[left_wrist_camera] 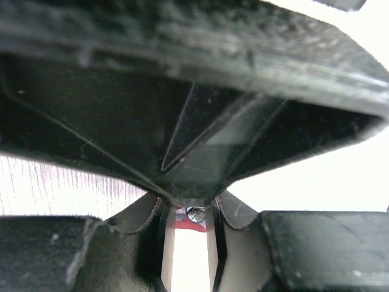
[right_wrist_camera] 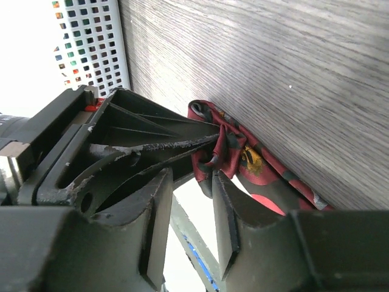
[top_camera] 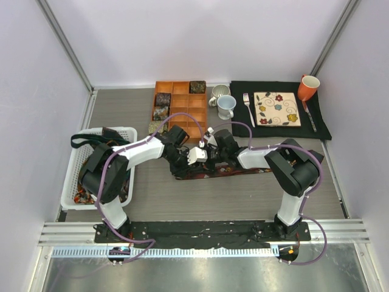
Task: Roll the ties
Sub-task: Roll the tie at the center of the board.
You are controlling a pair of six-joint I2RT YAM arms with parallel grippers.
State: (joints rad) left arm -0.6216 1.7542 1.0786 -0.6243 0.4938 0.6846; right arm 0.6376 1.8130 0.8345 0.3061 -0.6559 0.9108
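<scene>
Pinched shut in the left gripper (top_camera: pixel 197 156) is the crumpled end of a maroon tie (right_wrist_camera: pixel 255 164), whose length lies flat and unrolled on the table (top_camera: pixel 182 201) between the arms. Just beside that end the right gripper (right_wrist_camera: pixel 189 201) hovers, fingers closing on the tie. Further off, loose ties (top_camera: pixel 85 139) fill the white basket (top_camera: pixel 79 152). Farthest, several finished rolls (top_camera: pixel 197 87) sit in the orange tray (top_camera: pixel 182 112). This roll looks barely begun, with more waiting.

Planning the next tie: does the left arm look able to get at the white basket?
Probably yes: the white basket sits open beside that arm, uncovered. But the left gripper seems shut on the maroon tie, so it must release first.
</scene>
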